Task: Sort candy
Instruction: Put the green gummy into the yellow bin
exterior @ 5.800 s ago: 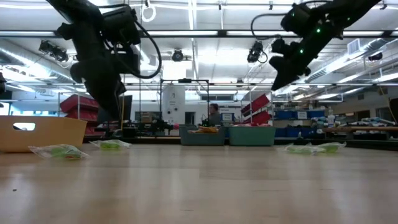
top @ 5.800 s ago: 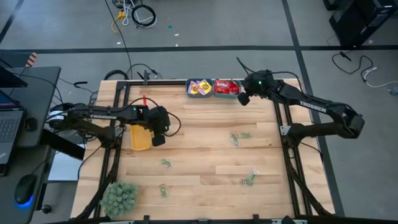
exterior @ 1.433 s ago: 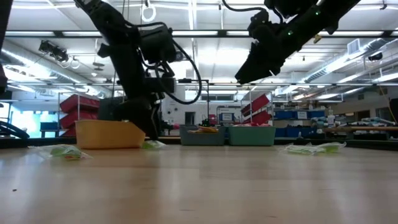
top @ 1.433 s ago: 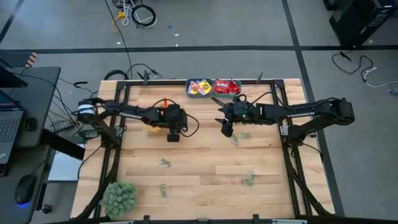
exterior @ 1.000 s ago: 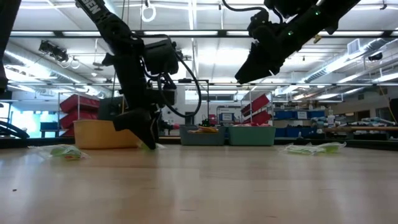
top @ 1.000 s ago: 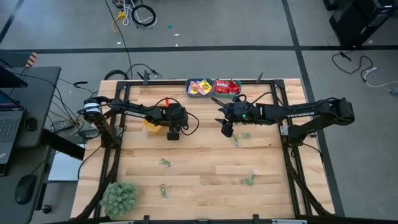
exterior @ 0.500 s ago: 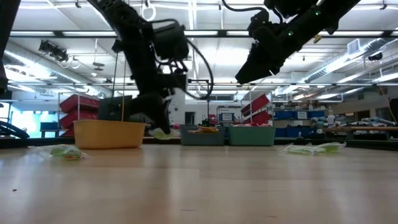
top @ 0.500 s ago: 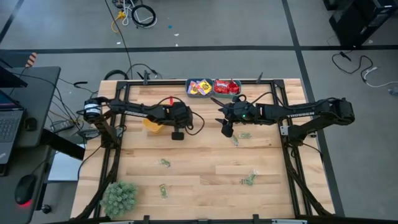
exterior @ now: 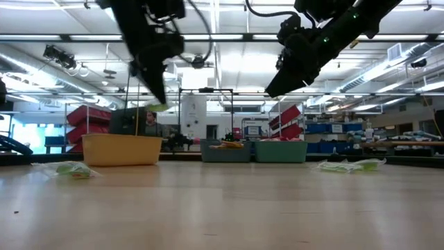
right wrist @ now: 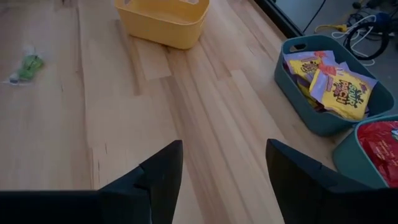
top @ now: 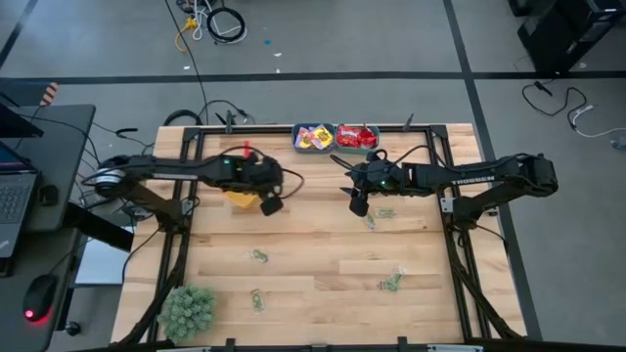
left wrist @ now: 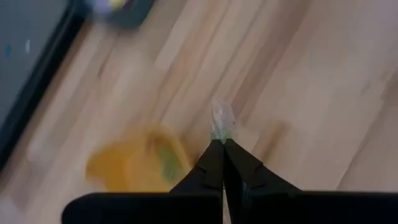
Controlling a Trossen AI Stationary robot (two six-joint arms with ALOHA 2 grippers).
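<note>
My left gripper [left wrist: 222, 148] is shut on a small pale green wrapped candy [left wrist: 222, 121] and hangs in the air just right of the yellow bin [top: 242, 198], above its rim [exterior: 121, 139]. My right gripper [top: 359, 205] hovers open over the middle of the table, with green candies [top: 372, 216] lying on the wood just to its right. Other green candies [top: 259, 256] lie flat nearer the front. Two teal bins at the far edge hold yellow packets [right wrist: 336, 84] and red packets [right wrist: 380, 140]. My left gripper pinches one end of the green candy's wrapper [left wrist: 219, 134] between its two fingertips, which point down. The candy [exterior: 158, 106] sticks out past the fingertips, lifted clear of the table and the bin.
A green fuzzy plant ball [top: 187, 310] stands at the near left corner. The teal bins [top: 335, 138] sit side by side at the middle of the far edge. Bare wood lies between the two arms and toward the front.
My left gripper has shut on a green candy lying on the table beside the yellow bin and risen with it, moving a little toward the table's middle. The candy is lifted clear now. My right gripper has moved across the table and opened wider.
</note>
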